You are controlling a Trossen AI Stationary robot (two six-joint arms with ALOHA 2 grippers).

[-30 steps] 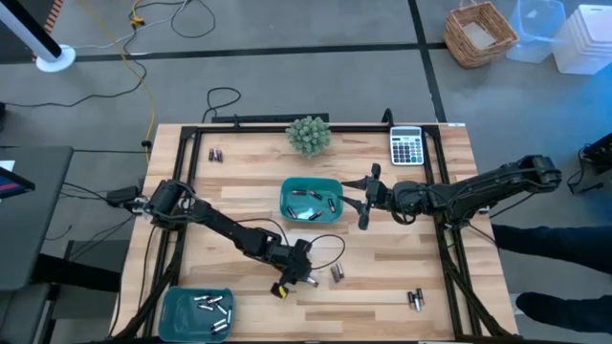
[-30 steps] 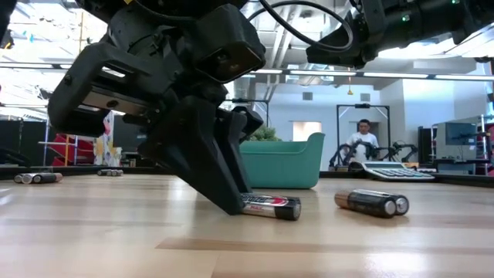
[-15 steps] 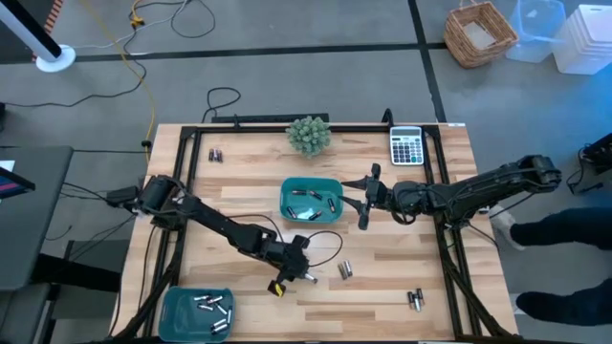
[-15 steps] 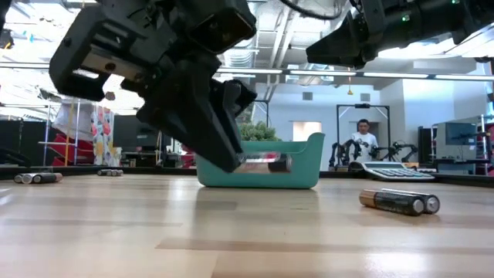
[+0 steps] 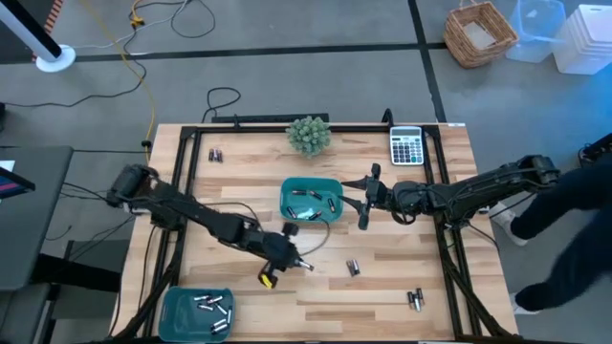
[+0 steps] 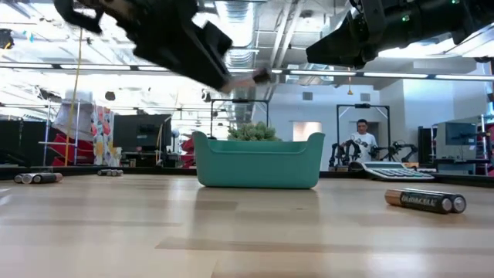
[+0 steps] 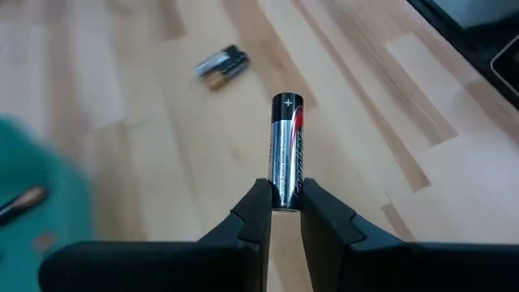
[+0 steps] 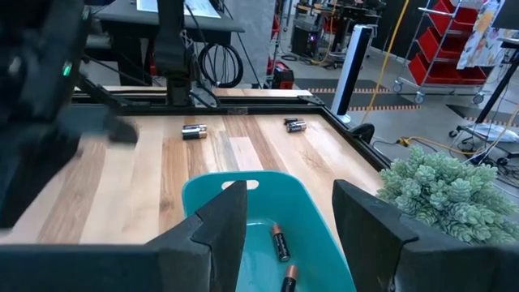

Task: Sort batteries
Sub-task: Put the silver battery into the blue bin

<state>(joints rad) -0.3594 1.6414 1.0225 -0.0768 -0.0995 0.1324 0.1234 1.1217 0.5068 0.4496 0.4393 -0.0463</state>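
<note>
My left gripper (image 7: 284, 204) hangs above the middle of the table (image 5: 402, 258), shut on one silver-and-black battery (image 7: 286, 150). It stands near-side of the middle teal tray (image 5: 311, 201), which holds several batteries. A second teal tray (image 5: 196, 311) with batteries sits at the near left corner. Loose batteries lie on the wood in pairs (image 5: 353, 268) (image 5: 415, 300) (image 5: 216, 153). My right gripper (image 5: 366, 196) hovers open just right of the middle tray, its fingers (image 8: 219, 235) over the tray's rim. My left gripper pinches the battery's rear end (image 7: 284, 193) between its two fingertips. The battery sticks out ahead along the fingers, its plus end (image 7: 286, 101) farthest from them. The fingers slant down toward the table's right. The battery is lifted clear of the table (image 6: 261, 76).
A grey calculator (image 5: 407, 146) and a small green plant (image 5: 309, 134) stand at the far edge. A black frame (image 5: 449, 220) borders the table. A person (image 6: 361, 139) is in the room beyond. Bare wood lies between the middle tray and the near edge.
My left gripper has risen with the battery, which lay on the table and now hangs clear, and its fingers have tipped closer to level. The battery pair beside it has rolled toward the table's right.
</note>
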